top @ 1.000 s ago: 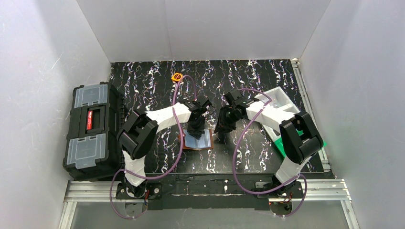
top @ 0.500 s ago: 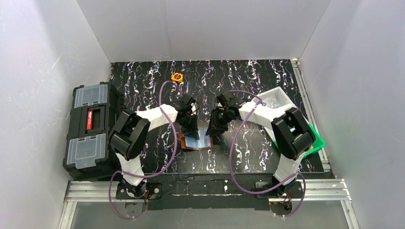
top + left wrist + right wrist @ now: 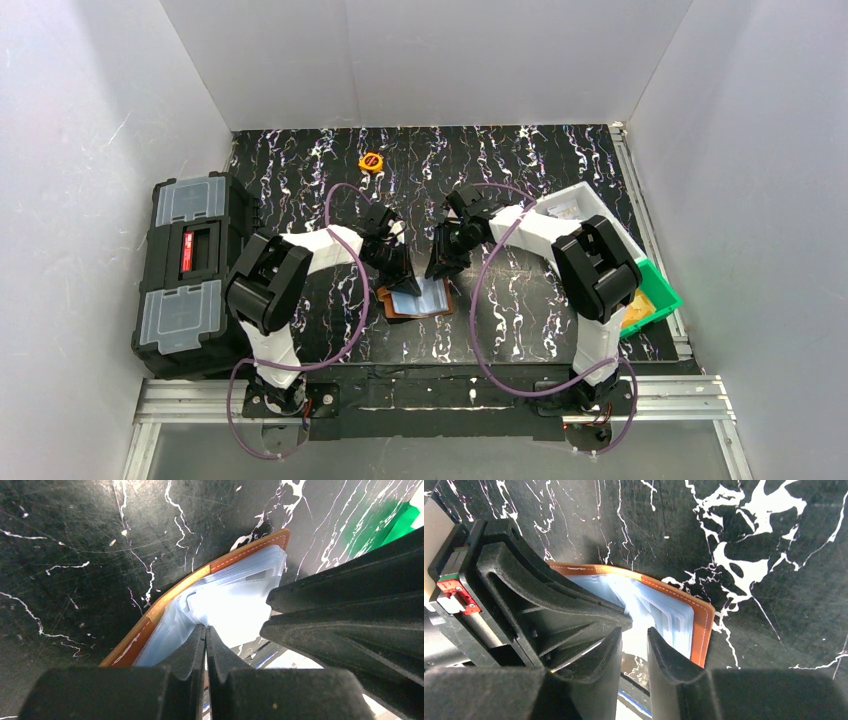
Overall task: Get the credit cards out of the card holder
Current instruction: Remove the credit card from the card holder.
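The card holder (image 3: 417, 300) lies open on the black marbled table, brown leather rim (image 3: 159, 611) around shiny pale blue clear pockets (image 3: 669, 614). My left gripper (image 3: 206, 628) is shut, its tips pressing down on the pockets' left part. From the right, my right gripper (image 3: 634, 631) stands over the pockets with a narrow gap between its jaws and nothing visibly held. The two grippers nearly meet above the holder (image 3: 420, 268). The credit cards are hidden inside the pockets; I cannot make them out singly.
A black toolbox (image 3: 190, 275) with grey lids stands off the table's left side. A small round orange object (image 3: 371, 160) lies at the back. A white box (image 3: 583, 203) and a green bin (image 3: 655, 300) sit at the right.
The left gripper has hardly changed place at the card holder, the right one has moved left. The holder has shifted and turned slightly. Neither gripper's opening has changed.
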You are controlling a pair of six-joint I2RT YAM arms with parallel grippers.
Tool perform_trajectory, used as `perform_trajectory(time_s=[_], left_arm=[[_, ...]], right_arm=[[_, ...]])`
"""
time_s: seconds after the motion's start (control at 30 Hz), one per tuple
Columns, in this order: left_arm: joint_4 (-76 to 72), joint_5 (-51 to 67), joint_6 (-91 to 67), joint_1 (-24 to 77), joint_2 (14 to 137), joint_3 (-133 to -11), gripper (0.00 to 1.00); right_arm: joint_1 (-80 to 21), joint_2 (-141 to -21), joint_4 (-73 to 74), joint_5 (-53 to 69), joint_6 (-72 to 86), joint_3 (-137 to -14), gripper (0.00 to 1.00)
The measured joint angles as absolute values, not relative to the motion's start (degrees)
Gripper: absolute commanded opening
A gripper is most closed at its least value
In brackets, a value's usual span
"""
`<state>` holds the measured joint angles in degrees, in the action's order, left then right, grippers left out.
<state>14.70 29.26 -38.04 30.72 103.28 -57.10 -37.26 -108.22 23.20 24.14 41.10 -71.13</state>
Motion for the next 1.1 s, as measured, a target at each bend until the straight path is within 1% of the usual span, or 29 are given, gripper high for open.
perform_trajectory(time_s=[0.53,1.1], left_arm=[[14.61,30.52,-38.11,30.15,103.59,-56.99,0.00],[15.16,30.52,-38.06,30.11,103.72,-57.19,0.00]], right_arm=[[-36.75,-109.23,24.29,20.69,38.52,-73.63,0.34],[-36.62,-109.25,23.40,22.61,38.50,-72.25,0.34]])
